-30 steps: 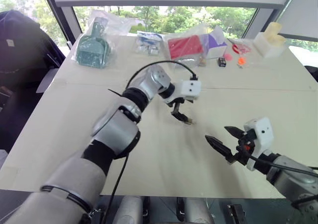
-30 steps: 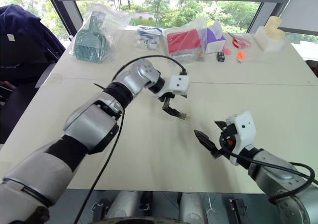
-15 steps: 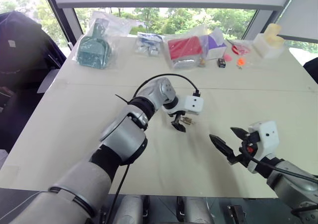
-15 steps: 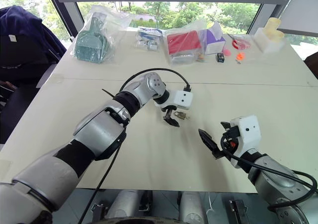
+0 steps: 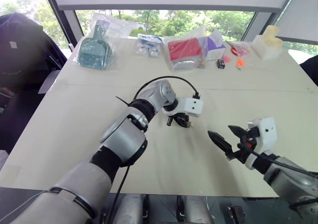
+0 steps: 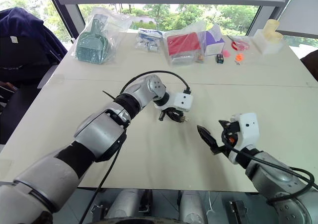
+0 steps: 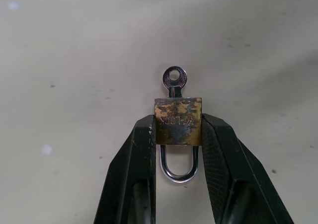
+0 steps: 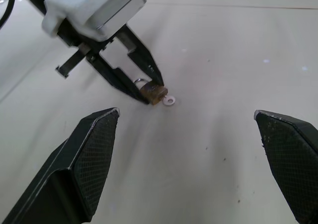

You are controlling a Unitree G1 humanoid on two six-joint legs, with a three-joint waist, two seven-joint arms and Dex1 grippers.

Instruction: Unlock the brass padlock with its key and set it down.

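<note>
The brass padlock (image 7: 178, 120) lies flat on the pale table near its middle. Its silvery shackle (image 7: 179, 168) points back between the fingers, and the key (image 7: 174, 79) sticks out of the far end. My left gripper (image 5: 181, 120) is shut on the padlock, one black finger (image 7: 141, 149) pressing on each side of the body. The right wrist view shows the same grip on the padlock (image 8: 152, 91), with the key's round head (image 8: 170, 101) resting on the table. My right gripper (image 5: 222, 132) hovers open to the right of the padlock and nearer the front edge, holding nothing.
Along the far edge lie a bagged green brush (image 5: 93, 47), a bagged red item (image 5: 185, 49), a purple box (image 5: 216, 39), a small black box (image 5: 221, 63) and a cream object (image 5: 270, 37). A dark jacket (image 5: 20, 40) hangs at the left.
My left gripper came down to the table with its fingers open around the padlock, then closed on its body. The right gripper stayed about where it was, still open.
</note>
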